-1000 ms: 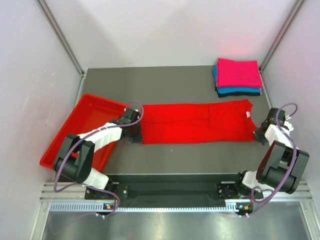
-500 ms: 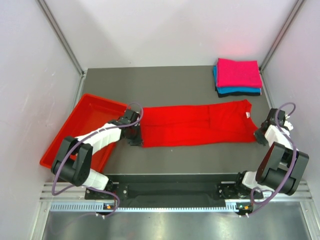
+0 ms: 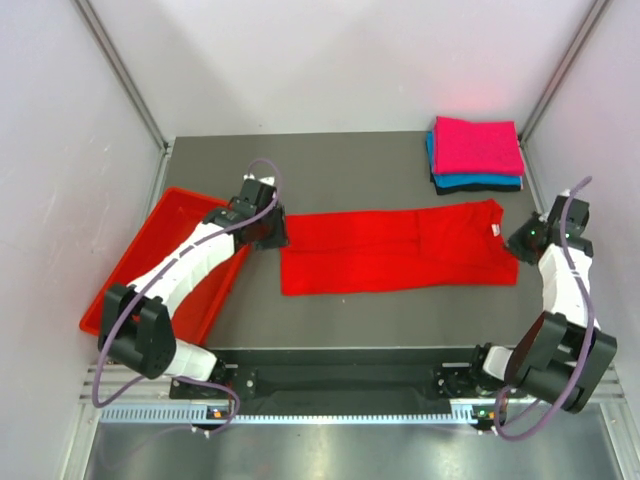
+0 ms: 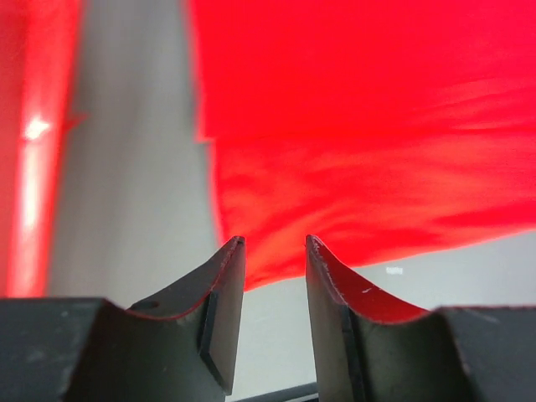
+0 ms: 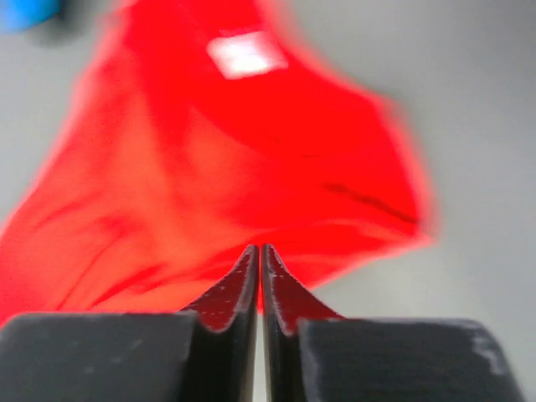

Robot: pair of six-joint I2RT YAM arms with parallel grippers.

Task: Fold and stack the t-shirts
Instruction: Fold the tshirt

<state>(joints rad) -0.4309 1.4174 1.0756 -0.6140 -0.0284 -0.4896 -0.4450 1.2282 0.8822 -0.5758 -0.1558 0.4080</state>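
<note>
A dark table [image 3: 350, 170] is seen from above, with two robot arms reaching in from its near edge. A red shirt [image 3: 395, 248] lies flat across the middle of the table as a long strip folded lengthwise. Its collar end, with a small white label, points right. The left gripper [image 3: 268, 228] sits at the strip's left end, near the far corner, and the wrist view shows its jaws standing apart with a clear gap. Nothing is held between them, and the shirt's edge lies on the table just past the fingertips [image 4: 237, 244]. The right gripper [image 3: 522, 240] sits just beside the collar end. In its wrist view the jaws are pressed almost together, leaving only a thin slit, with no cloth seen between them. That view is blurred, and the shirt spreads out beyond the tips. In the far right corner, well apart from the red shirt, is a neat stack of folded shirts: pink [image 3: 478, 145] on top, teal [image 3: 475, 181] under it, and black [image 3: 480, 189] at the bottom. A red tray [image 3: 180, 220] sits at an angle on the left side of the table, under the left arm.
</note>
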